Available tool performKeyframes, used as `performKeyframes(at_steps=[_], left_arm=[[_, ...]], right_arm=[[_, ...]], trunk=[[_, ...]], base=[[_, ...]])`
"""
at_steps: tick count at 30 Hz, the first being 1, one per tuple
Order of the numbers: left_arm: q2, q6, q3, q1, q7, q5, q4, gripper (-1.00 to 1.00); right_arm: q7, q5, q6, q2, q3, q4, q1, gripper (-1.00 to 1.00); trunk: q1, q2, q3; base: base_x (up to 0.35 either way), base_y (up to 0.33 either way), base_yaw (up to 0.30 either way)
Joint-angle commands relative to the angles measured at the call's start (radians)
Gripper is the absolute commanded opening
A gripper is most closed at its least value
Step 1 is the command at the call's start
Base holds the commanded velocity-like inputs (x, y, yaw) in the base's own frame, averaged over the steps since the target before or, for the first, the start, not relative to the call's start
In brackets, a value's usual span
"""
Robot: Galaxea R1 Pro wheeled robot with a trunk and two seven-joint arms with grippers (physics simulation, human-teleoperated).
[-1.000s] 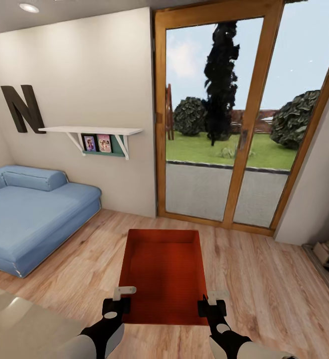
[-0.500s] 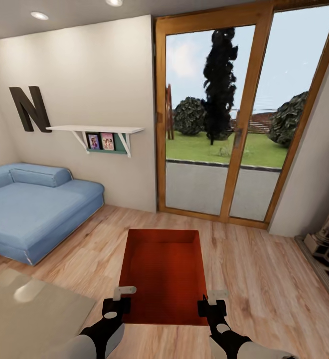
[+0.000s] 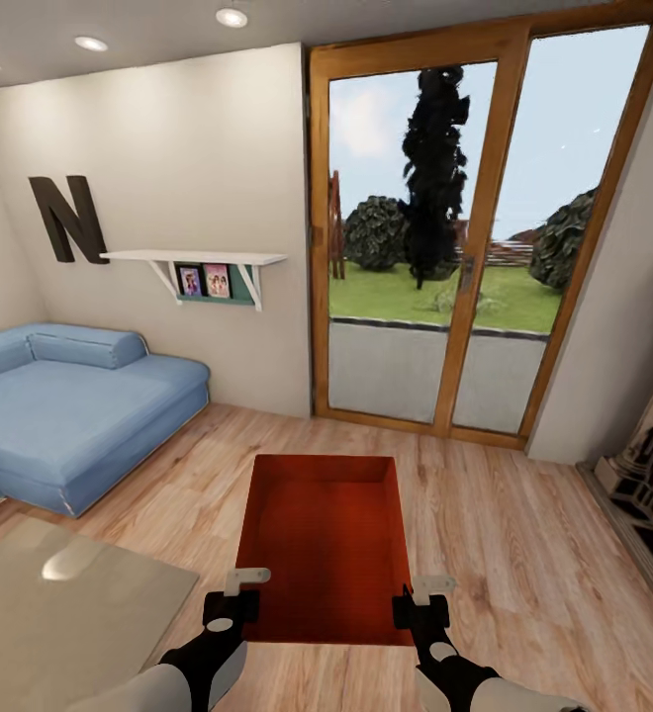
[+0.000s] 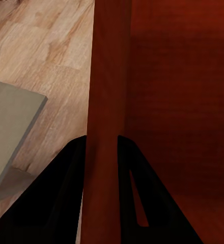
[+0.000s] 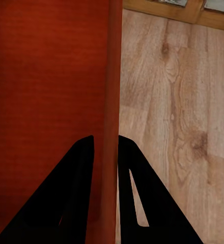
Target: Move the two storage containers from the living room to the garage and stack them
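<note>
Living room surroundings come first: a cream wall, a wood-framed glass door onto a lawn, a light plank floor, a blue sofa at the left and a glass coffee table near the left arm. One red-orange storage container is carried in front of the robot, above the planks, open side up. The left gripper pinches its left wall, fingers closed on either side; the right gripper clamps the right wall likewise.

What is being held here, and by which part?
One storage container, carried by both grippers: left gripper pinches its left side wall, right gripper its right side wall.
</note>
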Motion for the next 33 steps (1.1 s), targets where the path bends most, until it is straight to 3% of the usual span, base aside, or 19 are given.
performKeyframes(at_steps=[1, 33], left_arm=[[0.000, -0.010, 0.034, -0.002, 0.025, -0.013, -0.003, -1.00], [0.000, -0.010, 0.034, -0.002, 0.023, -0.013, -0.002, -1.00]], right_arm=[[0.000, -0.005, 0.002, 0.003, -0.012, 0.002, -0.001, -1.00], [0.000, -0.005, 0.002, 0.003, -0.012, 0.002, -0.001, -1.00]], trunk=[[0.000, -0.001, 0.000], [0.000, -0.001, 0.051]], base=[[-0.006, 0.000, 0.000], [0.000, 0.000, 0.000]])
